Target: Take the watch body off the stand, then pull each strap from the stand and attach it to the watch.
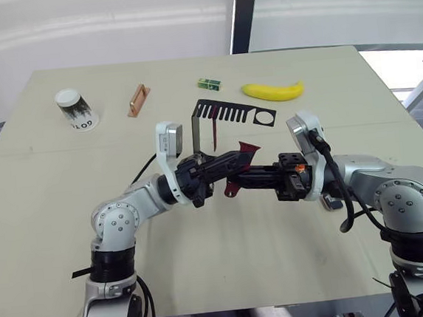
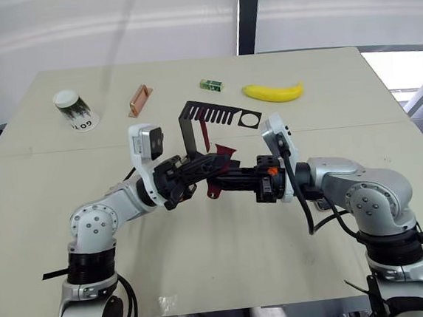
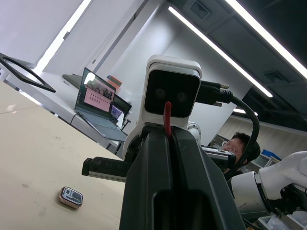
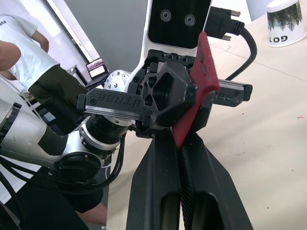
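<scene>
Head views, held strap: we see one dark-red strap (image 1: 246, 150) pinched between the left gripper (image 1: 225, 163) and the right gripper (image 1: 244, 176), up in the air above the table (image 1: 66, 186) and just in front of the stand (image 1: 231, 113).
Head views, second strap: the second strap (image 1: 214, 132) hangs straight down from the stand's slotted top plate, beside the upright leg.
Head views, stand: thin black bracket, standing upright, apart from both grippers.
Left wrist view, left gripper: fingers closed tight, with a thin red edge of the strap rising from between them.
Left wrist view, watch body: the watch body (image 3: 71, 197) lies flat on the table, off the stand and held by neither gripper; it is small and rounded-square, with a dark glossy face and a pale metal rim.
Right wrist view, right gripper: fingers pressed together on the lower part of the strap, whose broad flat end stands up against the left gripper.
Look of the strap: slim, matt maroon, one end flared wide.
Handling, strap: we judge it light, soft and bendy, so it should be gripped close to the end that joins the case, or that end will flop.
Handling, watch body: we judge it light, hard and slippery on the glass; it should be taken by its rim sides, leaving the strap ends free.
</scene>
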Controlling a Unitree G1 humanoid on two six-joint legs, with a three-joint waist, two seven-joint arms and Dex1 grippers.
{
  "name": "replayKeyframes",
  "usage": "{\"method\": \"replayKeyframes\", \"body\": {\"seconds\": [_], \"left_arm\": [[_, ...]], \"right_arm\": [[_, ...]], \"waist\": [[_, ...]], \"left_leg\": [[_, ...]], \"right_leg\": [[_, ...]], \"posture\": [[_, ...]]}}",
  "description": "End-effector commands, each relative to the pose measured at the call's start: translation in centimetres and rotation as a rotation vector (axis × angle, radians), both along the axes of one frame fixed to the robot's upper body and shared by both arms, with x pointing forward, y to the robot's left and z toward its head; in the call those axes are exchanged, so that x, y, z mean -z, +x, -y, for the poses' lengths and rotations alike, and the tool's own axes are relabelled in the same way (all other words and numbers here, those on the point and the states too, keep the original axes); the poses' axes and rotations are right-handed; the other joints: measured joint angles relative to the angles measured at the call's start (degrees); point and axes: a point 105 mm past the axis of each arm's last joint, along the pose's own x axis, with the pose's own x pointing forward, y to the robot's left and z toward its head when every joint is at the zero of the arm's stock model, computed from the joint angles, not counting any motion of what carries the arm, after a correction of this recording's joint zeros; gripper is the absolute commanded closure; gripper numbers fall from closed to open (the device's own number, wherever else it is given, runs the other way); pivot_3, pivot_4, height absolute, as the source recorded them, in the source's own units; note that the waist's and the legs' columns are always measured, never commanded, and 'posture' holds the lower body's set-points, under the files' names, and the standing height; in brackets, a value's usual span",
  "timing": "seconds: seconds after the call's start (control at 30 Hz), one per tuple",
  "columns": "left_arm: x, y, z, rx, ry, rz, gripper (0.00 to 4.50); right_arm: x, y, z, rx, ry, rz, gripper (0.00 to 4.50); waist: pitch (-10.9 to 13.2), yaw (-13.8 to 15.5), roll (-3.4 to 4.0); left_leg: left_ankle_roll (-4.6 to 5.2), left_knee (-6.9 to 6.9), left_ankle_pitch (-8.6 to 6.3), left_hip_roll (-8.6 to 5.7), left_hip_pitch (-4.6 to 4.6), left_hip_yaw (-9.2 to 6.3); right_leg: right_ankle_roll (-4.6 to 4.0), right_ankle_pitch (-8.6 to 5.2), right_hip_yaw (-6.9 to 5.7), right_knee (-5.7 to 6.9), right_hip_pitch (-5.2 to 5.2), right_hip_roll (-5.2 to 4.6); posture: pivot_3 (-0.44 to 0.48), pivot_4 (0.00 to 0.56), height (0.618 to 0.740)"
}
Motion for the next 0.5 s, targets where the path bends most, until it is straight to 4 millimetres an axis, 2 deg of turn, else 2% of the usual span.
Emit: {"method": "replayKeyframes", "body": {"seconds": [0.03,0.5], "left_arm": [[-1.33,-0.92,0.51,0.037,-0.025,0.064,4.45],[-1.38,-0.73,0.63,0.026,-0.037,0.064,4.45]], "right_arm": [[-0.99,-0.36,-0.21,-0.003,0.000,0.050,4.50],[-0.89,-0.41,-0.29,-0.005,-0.014,0.056,4.50]], "waist": [[0.0,0.0,0.00],[0.0,0.0,0.00]], "left_leg": [[0.00,0.00,0.00,0.00,0.00,0.00],[0.00,-0.04,0.00,0.00,0.00,0.00]], "right_leg": [[0.00,0.00,0.00,0.00,0.00,0.00],[0.00,0.00,0.00,-0.03,0.00,0.00]], "posture": [[0.000,0.150,0.740],[0.000,0.150,0.740]]}}
